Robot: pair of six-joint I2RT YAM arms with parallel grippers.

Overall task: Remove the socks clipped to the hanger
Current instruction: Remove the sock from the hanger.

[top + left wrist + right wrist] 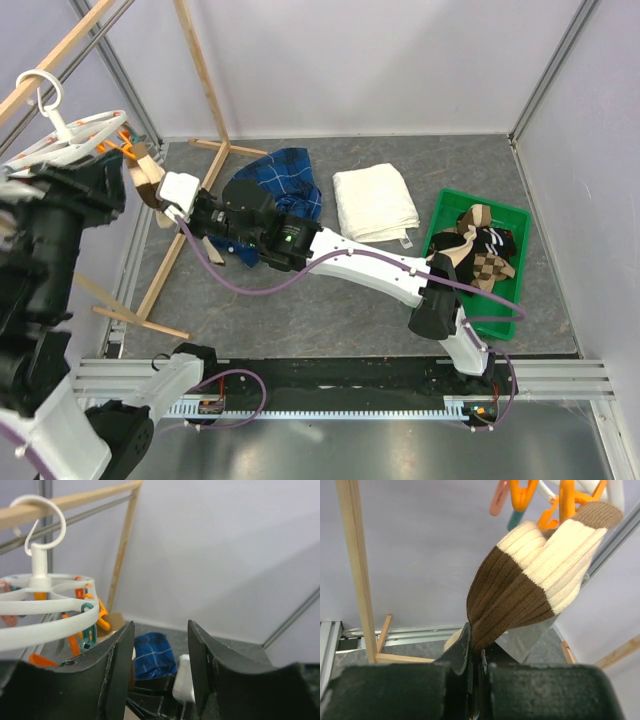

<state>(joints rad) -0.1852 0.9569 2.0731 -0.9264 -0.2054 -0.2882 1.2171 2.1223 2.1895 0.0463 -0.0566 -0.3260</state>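
Note:
The white round hanger hangs by its hook from a wooden pole at the upper left, with orange and teal clothespins dangling under its ring. My right gripper reaches up under it and is shut on a brown and cream ribbed sock, whose upper end sits at the orange clips. From above, that sock shows just below the ring. My left gripper stands open and holds nothing, just in front of the ring. Several checkered and black socks lie in the green bin.
A blue plaid shirt and a folded white towel lie on the grey floor behind the right arm. Wooden rack poles slant past the hanger, with base bars on the floor. Grey walls close in the space.

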